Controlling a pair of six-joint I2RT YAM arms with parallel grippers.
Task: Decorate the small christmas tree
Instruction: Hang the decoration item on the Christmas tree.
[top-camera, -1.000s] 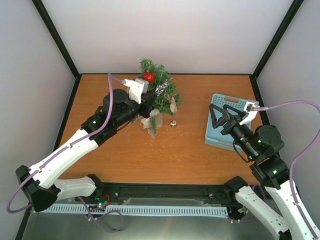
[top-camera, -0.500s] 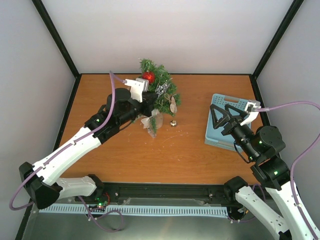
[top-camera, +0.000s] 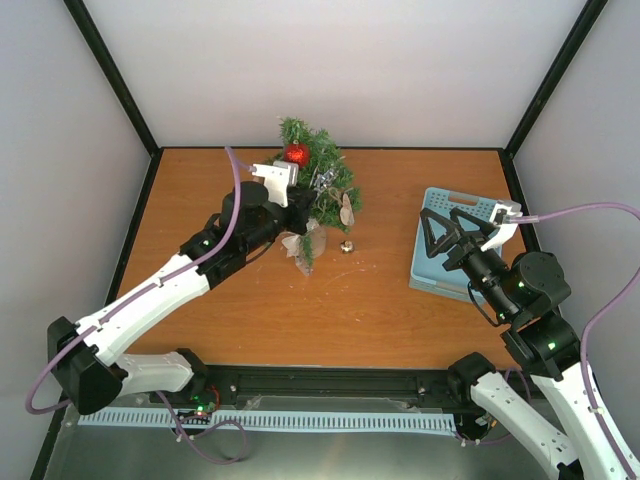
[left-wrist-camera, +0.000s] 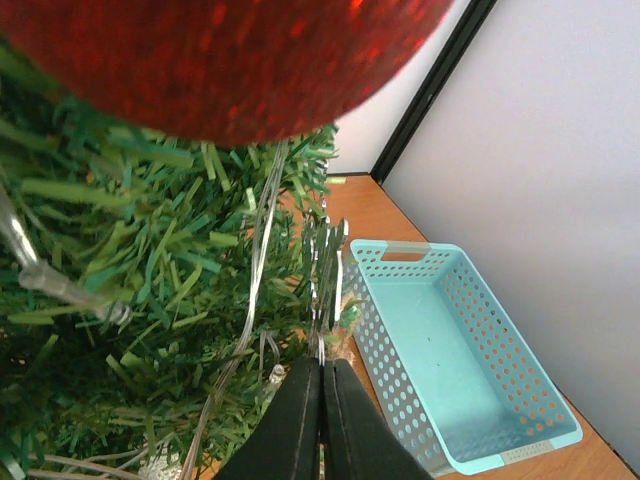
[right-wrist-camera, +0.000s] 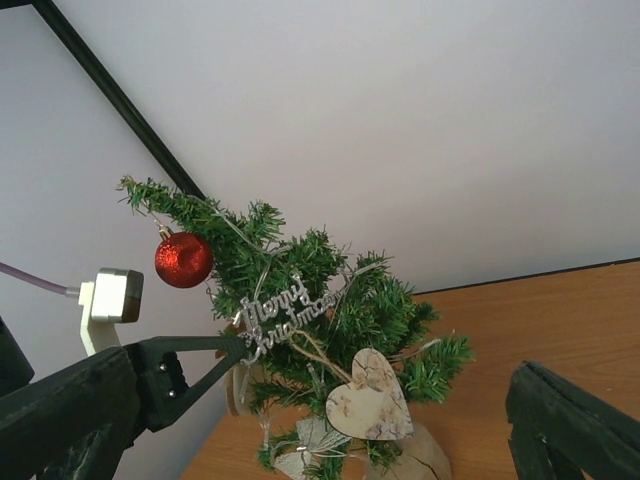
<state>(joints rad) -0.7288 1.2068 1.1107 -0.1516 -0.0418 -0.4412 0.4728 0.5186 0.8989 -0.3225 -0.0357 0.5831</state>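
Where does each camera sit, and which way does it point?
Top external: above, behind the arms, looking down on the table; left arm and right arm show.
Left wrist: buried in the small christmas tree, facing the blue basket; its shut jaws show, pinching a silver sign.
Right wrist: faces the tree from the side; its open jaws frame the view.
Shared: the tree and red bauble.

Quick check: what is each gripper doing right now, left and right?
Left gripper: closed, pinching the silver Merry Christmas sign on the small christmas tree.
Right gripper: open, holding nothing.
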